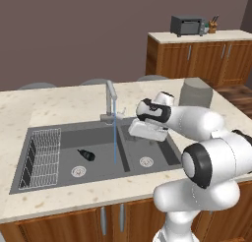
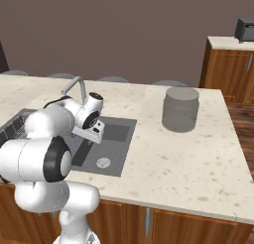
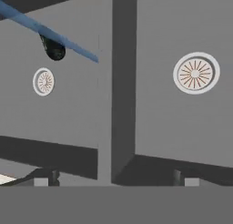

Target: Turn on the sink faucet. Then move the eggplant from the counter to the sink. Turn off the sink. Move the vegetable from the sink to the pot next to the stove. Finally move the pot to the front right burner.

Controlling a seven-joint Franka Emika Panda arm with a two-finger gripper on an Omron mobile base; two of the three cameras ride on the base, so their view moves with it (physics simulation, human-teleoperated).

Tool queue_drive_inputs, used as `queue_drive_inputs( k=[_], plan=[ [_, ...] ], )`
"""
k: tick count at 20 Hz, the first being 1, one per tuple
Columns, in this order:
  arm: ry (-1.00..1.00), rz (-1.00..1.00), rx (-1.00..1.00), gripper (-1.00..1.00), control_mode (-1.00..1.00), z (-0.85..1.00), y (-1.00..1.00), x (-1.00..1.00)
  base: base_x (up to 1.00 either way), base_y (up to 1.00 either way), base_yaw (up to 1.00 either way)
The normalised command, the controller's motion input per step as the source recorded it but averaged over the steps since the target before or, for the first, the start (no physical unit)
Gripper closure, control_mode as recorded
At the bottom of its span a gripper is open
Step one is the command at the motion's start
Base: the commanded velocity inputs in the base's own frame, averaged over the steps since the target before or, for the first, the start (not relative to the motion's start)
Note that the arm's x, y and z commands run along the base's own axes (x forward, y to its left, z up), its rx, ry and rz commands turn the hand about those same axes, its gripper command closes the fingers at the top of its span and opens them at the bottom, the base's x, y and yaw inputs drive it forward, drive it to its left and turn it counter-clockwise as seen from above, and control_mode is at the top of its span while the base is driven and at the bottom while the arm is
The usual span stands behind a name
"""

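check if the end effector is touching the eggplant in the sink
Apart. In the left base view the end effector hangs over the sink's right basin, while the eggplant lies on the left basin floor, past the water stream.

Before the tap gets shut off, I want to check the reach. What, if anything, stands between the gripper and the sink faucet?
Nothing visible blocks it. The gripper hangs open over the sink, just right of the sink faucet, with open space between them. The water stream falls in the left basin, and the eggplant lies low on that basin's floor.
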Motion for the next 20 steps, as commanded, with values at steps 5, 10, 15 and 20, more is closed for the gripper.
queue_drive_inputs(
  k=[5,10,15,20],
  plan=[
    [-0.12,0.07,0.03,-1.00,-1.00,0.00,-0.37,0.40,0.00,0.00,0.00],
    [-0.21,0.13,0.00,-1.00,-1.00,0.01,-0.24,0.37,0.00,0.00,0.00],
    [-0.34,0.24,0.00,-1.00,-1.00,0.03,-0.02,0.24,0.00,0.00,0.00],
    [-0.41,0.22,0.00,-1.00,-1.00,0.00,-0.02,0.17,0.00,0.00,0.00]
  ],
)
